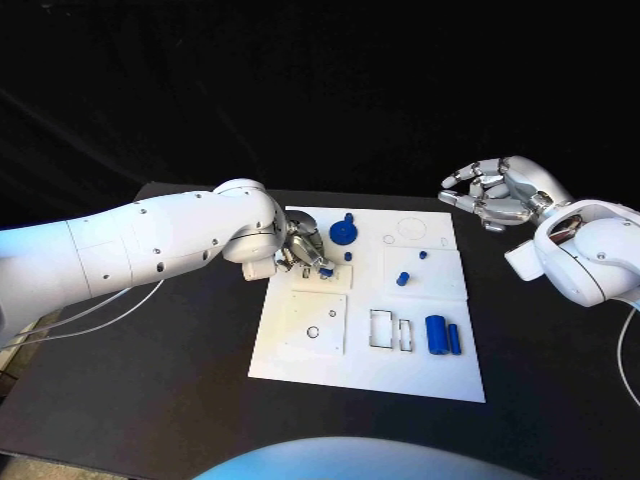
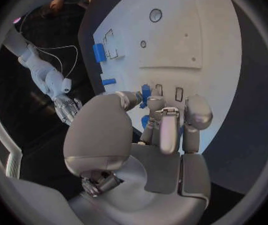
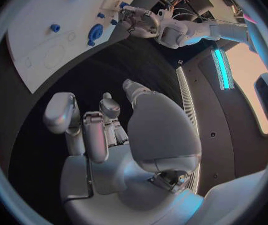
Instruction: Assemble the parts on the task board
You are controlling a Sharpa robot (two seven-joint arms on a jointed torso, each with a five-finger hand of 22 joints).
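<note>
The white task board (image 1: 335, 350) lies mid-table. My left hand (image 1: 303, 252) hovers over its upper-left part, and its fingertips pinch a small blue part (image 2: 146, 92) just above two small slots (image 2: 179, 94). A round blue part (image 1: 345, 232) stands beside that hand, with small blue pegs (image 1: 402, 279) further right. Two blue cylinders (image 1: 436, 334) lie near the board's right edge, next to rectangular slots (image 1: 384, 328). My right hand (image 1: 500, 190) hangs above the bare table beyond the board's top-right corner, its fingers (image 3: 62, 115) loosely bent and holding nothing.
The black table (image 1: 147, 380) extends around the board on all sides. A white cable (image 1: 75, 320) trails from my left arm across the table's left part. The board (image 3: 40, 45) and my left hand (image 3: 137, 22) also show in the right wrist view.
</note>
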